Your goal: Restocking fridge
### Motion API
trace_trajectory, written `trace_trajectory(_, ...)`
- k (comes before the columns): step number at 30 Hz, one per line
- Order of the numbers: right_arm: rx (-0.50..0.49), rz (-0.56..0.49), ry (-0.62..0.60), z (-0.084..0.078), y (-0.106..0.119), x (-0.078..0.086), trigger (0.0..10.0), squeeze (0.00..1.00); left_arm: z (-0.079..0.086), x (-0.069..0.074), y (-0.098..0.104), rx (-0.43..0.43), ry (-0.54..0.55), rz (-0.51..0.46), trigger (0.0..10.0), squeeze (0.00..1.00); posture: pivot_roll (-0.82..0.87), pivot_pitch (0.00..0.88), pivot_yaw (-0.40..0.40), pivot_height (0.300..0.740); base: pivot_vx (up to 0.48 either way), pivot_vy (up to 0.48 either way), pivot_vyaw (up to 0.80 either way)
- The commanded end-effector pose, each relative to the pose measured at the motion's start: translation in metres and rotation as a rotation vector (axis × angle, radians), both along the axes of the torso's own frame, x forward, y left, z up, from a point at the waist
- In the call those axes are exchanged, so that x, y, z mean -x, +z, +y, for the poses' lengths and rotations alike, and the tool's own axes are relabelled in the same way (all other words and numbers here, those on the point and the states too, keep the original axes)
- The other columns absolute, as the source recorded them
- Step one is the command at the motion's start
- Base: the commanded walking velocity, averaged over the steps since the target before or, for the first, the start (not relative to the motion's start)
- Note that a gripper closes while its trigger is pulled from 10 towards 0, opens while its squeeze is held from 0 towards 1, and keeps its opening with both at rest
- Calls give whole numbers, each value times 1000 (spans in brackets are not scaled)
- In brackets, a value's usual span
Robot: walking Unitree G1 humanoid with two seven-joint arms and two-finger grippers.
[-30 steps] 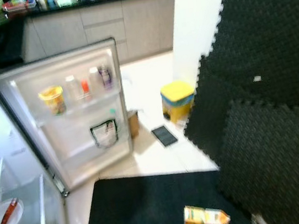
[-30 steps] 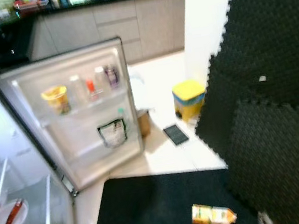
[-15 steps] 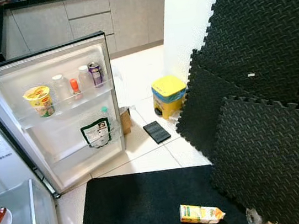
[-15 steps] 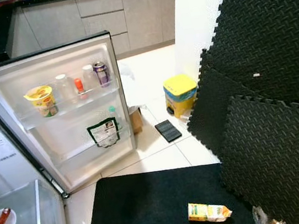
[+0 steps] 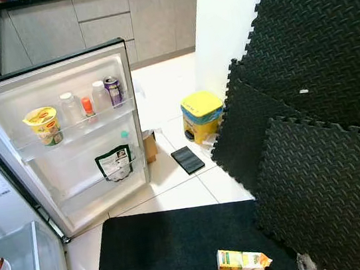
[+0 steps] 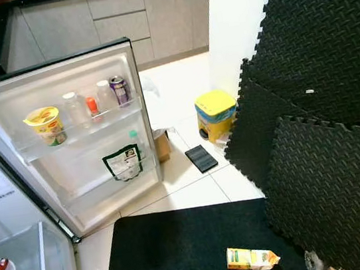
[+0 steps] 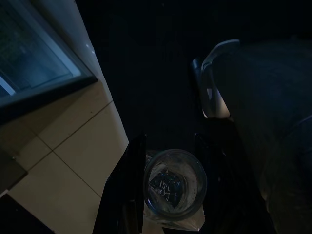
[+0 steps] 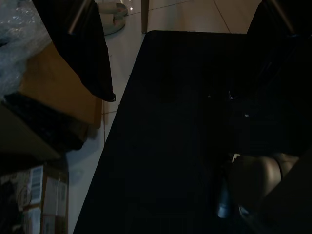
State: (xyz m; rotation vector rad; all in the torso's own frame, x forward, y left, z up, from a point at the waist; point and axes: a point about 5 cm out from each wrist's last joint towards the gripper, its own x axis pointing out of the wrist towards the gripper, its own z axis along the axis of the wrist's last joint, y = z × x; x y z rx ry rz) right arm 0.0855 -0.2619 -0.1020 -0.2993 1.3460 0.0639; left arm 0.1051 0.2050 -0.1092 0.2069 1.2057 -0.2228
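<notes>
Between left claw point(image 7: 163, 195) fingers: clear bottle point(image 7: 174, 184), gripped; head views show fridge door point(image 5: 73, 136), carton point(image 6: 252, 258).

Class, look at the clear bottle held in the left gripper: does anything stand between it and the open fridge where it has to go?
Nothing visible does. The left gripper holds the clear bottle in its jaws, low over the edge of the black mat. The fridge door stands wide open, and pale floor tiles lie bare towards the fridge.
</notes>
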Motion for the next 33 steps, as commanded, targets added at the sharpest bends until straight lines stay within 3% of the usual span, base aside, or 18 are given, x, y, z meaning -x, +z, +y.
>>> trace_trajectory(1,-7,-10,-1,1,0,-1,10000,0,-13,0,-2,41,-15,0,10000,0,19,0,-36,740,285,0,0)
trace_trajectory(4,-10,-12,9,1,0,-1,10000,0,-13,0,-2,43,-14,0,10000,0,19,0,-36,740,285,0,0)
trace_trajectory(13,-12,-17,9,1,0,-2,10000,0,-14,1,-2,47,-18,0,10000,0,18,0,-37,740,295,0,729)
trace_trajectory(33,-4,-23,-6,1,0,-1,10000,0,-14,2,-2,50,-25,1,10000,0,19,0,-36,740,298,0,0)
